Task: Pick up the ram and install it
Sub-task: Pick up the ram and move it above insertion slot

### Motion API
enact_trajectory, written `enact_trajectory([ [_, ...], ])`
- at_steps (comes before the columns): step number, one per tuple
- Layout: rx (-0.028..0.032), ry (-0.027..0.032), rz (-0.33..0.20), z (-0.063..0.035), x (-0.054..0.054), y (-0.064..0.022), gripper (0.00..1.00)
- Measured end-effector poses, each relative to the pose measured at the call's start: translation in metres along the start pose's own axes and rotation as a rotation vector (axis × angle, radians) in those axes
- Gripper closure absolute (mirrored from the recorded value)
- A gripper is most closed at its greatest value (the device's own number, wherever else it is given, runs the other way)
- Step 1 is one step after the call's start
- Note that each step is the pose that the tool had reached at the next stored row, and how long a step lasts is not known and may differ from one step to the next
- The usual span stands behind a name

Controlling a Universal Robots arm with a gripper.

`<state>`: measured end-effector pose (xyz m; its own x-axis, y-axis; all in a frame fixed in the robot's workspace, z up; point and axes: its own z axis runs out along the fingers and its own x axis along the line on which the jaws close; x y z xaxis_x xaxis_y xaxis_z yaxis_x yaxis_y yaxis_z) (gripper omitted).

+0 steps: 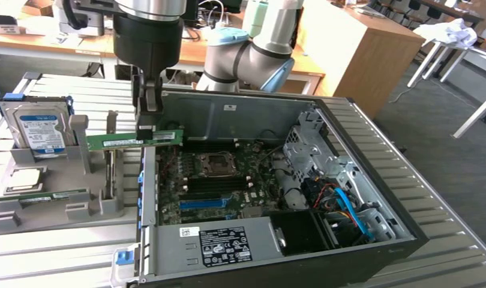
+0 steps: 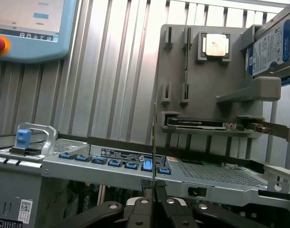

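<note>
Ribbed grey metal tabletop (image 1: 59,255) carried the whole setup, with pale wooden desks (image 1: 347,48) behind it across the upper part of the exterior view. An open black desktop computer case (image 1: 403,240) lay on its side at the centre and right of that frame, exposing a dark green motherboard (image 1: 219,180). On the exterior view's left stood a grey plastic parts holder (image 1: 43,210). It held an upright silver hard drive with a blue-white label (image 1: 39,129) and, below that, a small square silver processor chip (image 1: 27,179).

A grey robot arm with pale blue joint caps (image 1: 251,54) reached down from the upper centre of the frame, ending in a black gripper (image 1: 147,129) at upper left of centre. Its jaws were pressed together on the ram (image 1: 135,140), a long, thin green circuit-board stick with a white sticker. The ram hung level at left of centre, its flat face towards the camera. One end was over the holder and the other over the inside of the case, above the motherboard's edge. Whether it touched the holder's upright posts could not be told.

In the wrist view the ram (image 2: 154,142) appeared edge-on as a thin line rising from the gripper (image 2: 154,202). The black fingers (image 2: 141,214) clamped it on both sides, and the holder (image 2: 216,80) lay beyond.
</note>
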<state>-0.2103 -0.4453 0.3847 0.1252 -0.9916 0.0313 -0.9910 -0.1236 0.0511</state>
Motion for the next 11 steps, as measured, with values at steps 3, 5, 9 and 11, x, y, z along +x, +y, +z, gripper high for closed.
enact_trajectory([
  [3, -0.0001, 0.0, 0.0, -0.0001, 0.0002, -0.0016, 0.87],
  [5, -0.0001, 0.0, 0.0, -0.0001, 0.0003, -0.0027, 0.87],
  [9, 0.0, 0.0, 0.0, -0.0002, 0.0006, -0.0049, 0.87],
  [11, -0.0001, 0.0, 0.0, -0.0003, 0.0007, -0.0059, 0.87],
])
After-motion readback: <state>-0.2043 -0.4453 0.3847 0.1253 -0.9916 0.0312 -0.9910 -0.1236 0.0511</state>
